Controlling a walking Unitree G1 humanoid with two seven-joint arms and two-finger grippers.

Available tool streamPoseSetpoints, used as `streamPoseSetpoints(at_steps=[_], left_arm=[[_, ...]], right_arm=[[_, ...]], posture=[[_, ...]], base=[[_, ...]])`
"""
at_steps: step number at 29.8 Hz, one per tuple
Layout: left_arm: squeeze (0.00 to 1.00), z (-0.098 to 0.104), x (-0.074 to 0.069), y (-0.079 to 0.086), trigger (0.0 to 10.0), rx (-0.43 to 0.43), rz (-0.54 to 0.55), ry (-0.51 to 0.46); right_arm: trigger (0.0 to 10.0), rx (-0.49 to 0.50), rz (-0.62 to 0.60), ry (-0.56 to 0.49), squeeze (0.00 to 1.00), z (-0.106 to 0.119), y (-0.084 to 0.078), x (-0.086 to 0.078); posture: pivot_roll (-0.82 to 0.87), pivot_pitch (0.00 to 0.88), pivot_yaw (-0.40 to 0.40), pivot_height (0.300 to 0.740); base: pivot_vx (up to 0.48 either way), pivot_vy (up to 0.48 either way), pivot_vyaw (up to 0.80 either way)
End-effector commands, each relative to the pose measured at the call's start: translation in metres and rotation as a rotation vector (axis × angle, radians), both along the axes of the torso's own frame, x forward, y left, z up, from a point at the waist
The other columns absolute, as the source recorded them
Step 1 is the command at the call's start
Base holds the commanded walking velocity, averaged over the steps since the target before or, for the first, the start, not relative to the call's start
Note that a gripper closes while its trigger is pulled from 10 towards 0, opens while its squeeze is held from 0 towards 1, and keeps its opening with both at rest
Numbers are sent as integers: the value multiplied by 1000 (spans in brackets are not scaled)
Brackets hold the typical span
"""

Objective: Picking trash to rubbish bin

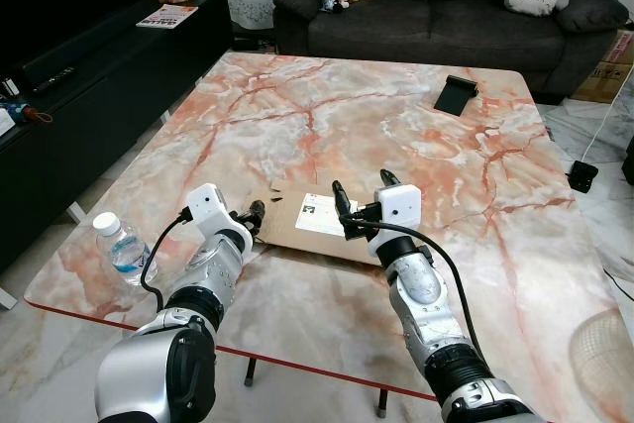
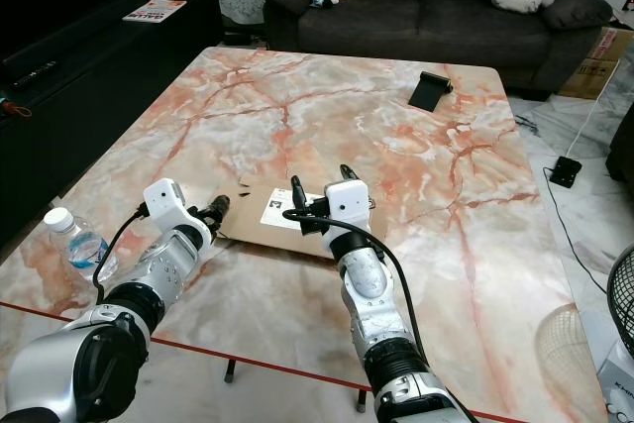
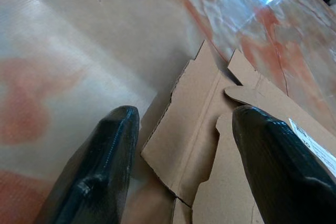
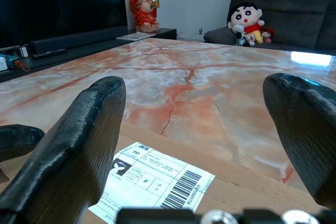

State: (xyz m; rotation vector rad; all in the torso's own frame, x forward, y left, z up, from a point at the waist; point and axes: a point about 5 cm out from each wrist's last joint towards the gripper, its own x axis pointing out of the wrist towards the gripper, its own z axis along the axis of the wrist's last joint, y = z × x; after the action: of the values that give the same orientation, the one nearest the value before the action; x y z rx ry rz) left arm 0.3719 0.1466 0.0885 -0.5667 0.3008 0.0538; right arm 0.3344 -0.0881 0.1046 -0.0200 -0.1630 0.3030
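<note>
A flattened brown cardboard piece with a white shipping label lies on the marble table, near its front edge. My left gripper is low at the cardboard's left edge. In the left wrist view its fingers are open, spread on either side of the torn cardboard flap. My right gripper hovers open just above the cardboard's right half, its two fingertips pointing up and away from me. The label lies below and between the right gripper's fingers in the right wrist view.
A small water bottle stands at the table's front left corner. A black flat object lies at the far right of the table. A dark sofa with plush toys is behind, and a black TV cabinet runs along the left.
</note>
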Motion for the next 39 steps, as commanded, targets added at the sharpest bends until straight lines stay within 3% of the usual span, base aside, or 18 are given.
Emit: streamPoseSetpoints(at_steps=[1,30,36,39], left_arm=[[0,5,3,-5,0,-32,-10,-3],[0,12,7,-2,0,-52,-8,-30],[0,14,7,-2,0,19,-20,-46],[0,21,9,-6,0,88,-39,-108]], right_arm=[[10000,-7,13,4,0,0,3,-1],[10000,-1,3,8,0,2,1,3],[10000,0,-3,5,0,2,1,3],[10000,2,-10,-1,0,3,0,3]], posture=[[-82,0,18,740],[-77,4,20,740],[-74,2,21,740],[-73,2,22,740]], base=[[0,0,0],[0,0,0],[0,0,0],[0,0,0]])
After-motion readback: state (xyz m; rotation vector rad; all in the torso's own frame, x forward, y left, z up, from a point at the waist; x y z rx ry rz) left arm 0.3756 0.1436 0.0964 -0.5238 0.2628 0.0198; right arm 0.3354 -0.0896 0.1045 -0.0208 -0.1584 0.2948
